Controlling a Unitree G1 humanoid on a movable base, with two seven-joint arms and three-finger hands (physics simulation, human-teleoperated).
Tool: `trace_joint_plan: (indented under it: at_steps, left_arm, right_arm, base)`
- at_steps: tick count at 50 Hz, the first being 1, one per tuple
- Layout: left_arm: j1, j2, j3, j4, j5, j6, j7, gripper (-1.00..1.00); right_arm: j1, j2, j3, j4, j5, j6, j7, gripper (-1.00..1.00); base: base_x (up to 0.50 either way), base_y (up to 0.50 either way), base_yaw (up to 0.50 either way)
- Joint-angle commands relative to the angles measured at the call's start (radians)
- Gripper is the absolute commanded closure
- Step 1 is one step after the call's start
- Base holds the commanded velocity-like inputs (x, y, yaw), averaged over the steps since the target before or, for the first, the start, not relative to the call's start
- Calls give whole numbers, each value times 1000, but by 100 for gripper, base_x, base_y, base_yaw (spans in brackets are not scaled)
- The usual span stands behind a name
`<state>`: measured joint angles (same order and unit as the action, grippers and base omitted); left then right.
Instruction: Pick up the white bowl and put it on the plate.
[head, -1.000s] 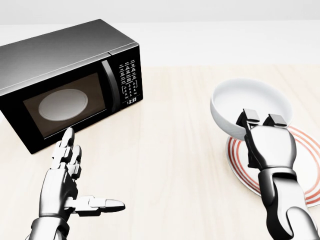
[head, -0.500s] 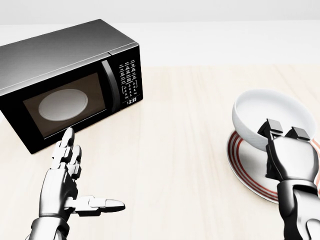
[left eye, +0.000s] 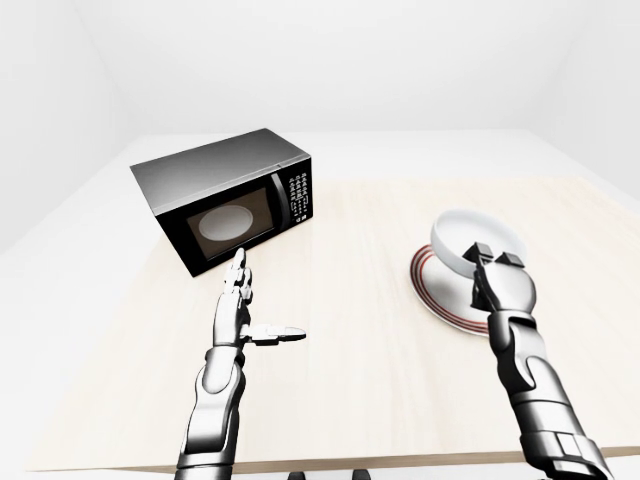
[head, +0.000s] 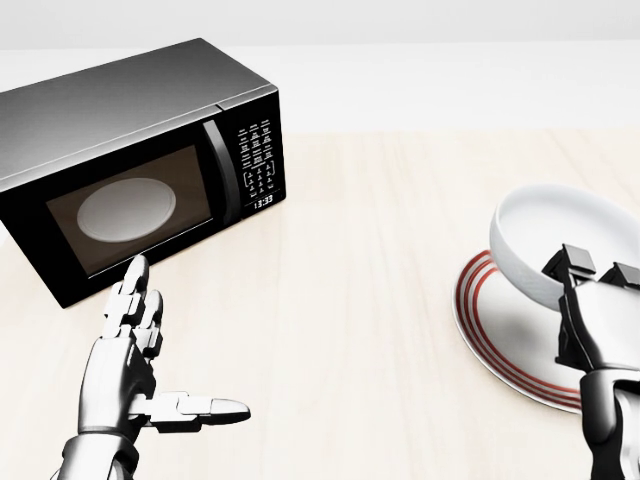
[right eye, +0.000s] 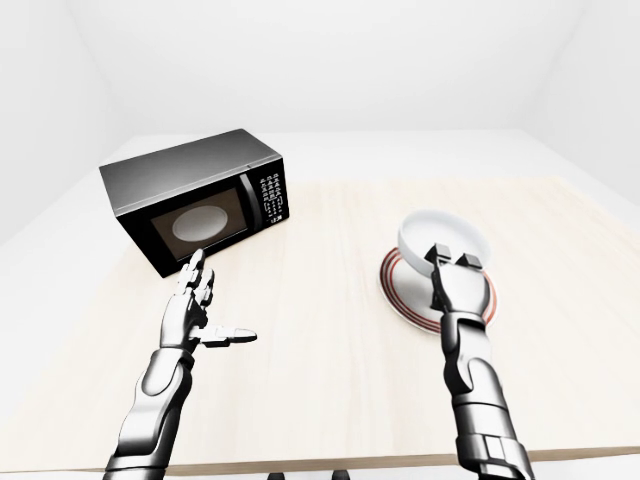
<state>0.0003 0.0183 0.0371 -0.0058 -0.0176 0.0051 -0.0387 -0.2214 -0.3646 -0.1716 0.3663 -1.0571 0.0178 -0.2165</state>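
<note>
The white bowl (head: 560, 240) hangs tilted over the red-ringed plate (head: 500, 330) at the right of the head view. My right hand (head: 597, 268) is shut on the bowl's near rim, its fingers (head: 575, 262) hooked over the edge. Whether the bowl's underside touches the plate is hidden. My left hand (head: 150, 375) stands open at the lower left, fingers spread and thumb pointing right, holding nothing. It is far from the bowl and the plate.
A black microwave (head: 130, 160) with its door shut stands on the pale wooden table (head: 360, 300) at the upper left, just above my left hand. The table's edges show in the left-eye view, with white floor (left eye: 60, 240) around them.
My right hand has carried the bowl to the right and a little lower, from the plate's left edge to above its middle. The left hand has not moved.
</note>
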Motion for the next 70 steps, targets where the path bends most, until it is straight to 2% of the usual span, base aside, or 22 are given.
trace_joint_plan:
  at_steps: [1, 33, 51, 65, 67, 68, 70]
  left_arm:
    - [0, 0, 0, 0, 0, 0, 0, -100]
    - [0, 0, 0, 0, 0, 0, 0, -100]
    - [0, 0, 0, 0, 0, 0, 0, -100]
    - [0, 0, 0, 0, 0, 0, 0, -100]
    - [0, 0, 0, 0, 0, 0, 0, -100]
    - [0, 0, 0, 0, 0, 0, 0, -100]
    - [0, 0, 0, 0, 0, 0, 0, -100]
  right_arm:
    - [2, -13, -12, 23, -9, -5, -40, 100]
    - [-21, -22, 18, 152, 12, -21, -107, 100]
    - [-30, -20, 39, 232, 19, -40, -154, 100]
    - [-35, -19, 49, 259, 22, -40, -162, 100]
    - [-35, -20, 49, 262, 24, -41, -164, 81]
    - [-33, -19, 49, 257, 25, -39, -161, 63]
    - [-35, -19, 51, 271, 26, -39, -167, -40]
  base:
    - [0, 0, 0]
    - [0, 0, 0]
    - [0, 0, 0]
    - [0, 0, 0]
    - [0, 0, 0]
    - [0, 0, 0]
    - [0, 0, 0]
